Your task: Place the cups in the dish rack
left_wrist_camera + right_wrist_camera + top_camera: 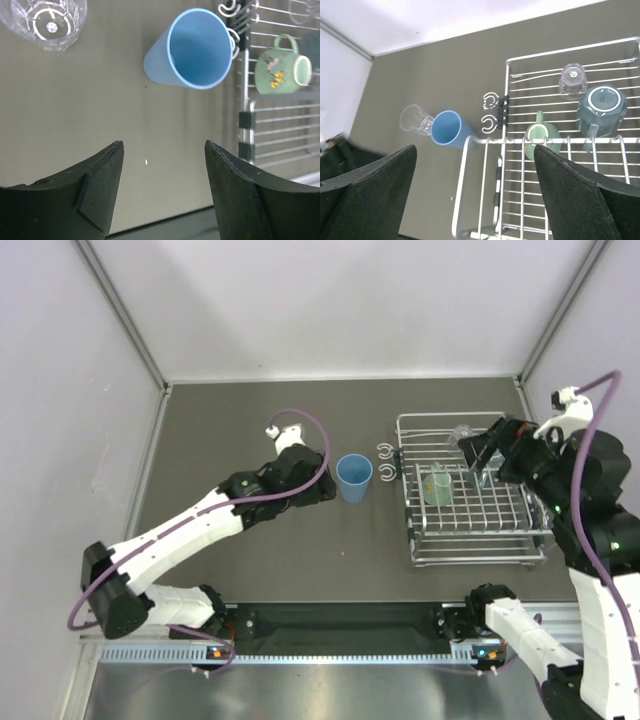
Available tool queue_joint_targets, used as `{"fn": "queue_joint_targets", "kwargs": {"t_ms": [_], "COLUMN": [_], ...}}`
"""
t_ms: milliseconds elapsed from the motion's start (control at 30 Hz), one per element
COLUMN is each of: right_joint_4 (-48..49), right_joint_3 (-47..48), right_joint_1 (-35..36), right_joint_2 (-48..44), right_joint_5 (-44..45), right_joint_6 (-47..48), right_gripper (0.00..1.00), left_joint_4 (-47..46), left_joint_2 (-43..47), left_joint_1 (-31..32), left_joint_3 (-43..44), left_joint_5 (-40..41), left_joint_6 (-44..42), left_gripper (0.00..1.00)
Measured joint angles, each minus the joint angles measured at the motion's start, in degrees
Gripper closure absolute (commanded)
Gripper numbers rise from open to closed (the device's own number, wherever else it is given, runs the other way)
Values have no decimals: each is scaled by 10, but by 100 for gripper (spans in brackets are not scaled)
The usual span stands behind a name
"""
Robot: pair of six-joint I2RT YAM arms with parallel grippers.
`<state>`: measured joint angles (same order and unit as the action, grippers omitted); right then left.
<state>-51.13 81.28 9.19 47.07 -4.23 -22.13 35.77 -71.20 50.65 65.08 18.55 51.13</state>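
Note:
A blue tumbler (354, 478) stands upright on the dark table just left of the dish rack (418, 540). My left gripper (328, 487) is close to its left side, open and empty; in the left wrist view the blue tumbler (197, 47) is ahead of the gripper (164, 147), apart from both fingers. A clear tumbler (50, 22) stands beyond it on the table. In the rack lie a pale green mug (541, 136), an upturned teal mug (601, 105) and an upturned clear cup (572, 80). My right gripper (475, 150) hangs open above the rack (505, 90), holding nothing.
Two curled white hooks (385, 462) stick out from the rack's left side, next to the blue tumbler. The left arm (200, 520) stretches diagonally across the table's left half. Pale walls close in the back and both sides.

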Motion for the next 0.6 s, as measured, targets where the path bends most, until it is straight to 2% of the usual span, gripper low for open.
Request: {"fn": "queue_joint_targets", "kwargs": {"t_ms": [267, 600], "right_joint_4": [-21, -34], "right_joint_3": [0, 0], "right_joint_1": [0, 0], "right_joint_2": [-63, -75], "right_joint_5": [-23, -26], "right_joint_6": [1, 5], "right_gripper": [0, 0], "left_joint_4": [-2, -2], "left_joint_2": [-120, -219], "left_joint_1": [0, -3], "left_joint_3": [63, 113], "left_joint_5": [24, 45], "left_joint_6": [0, 6], "left_gripper": [28, 28]}}
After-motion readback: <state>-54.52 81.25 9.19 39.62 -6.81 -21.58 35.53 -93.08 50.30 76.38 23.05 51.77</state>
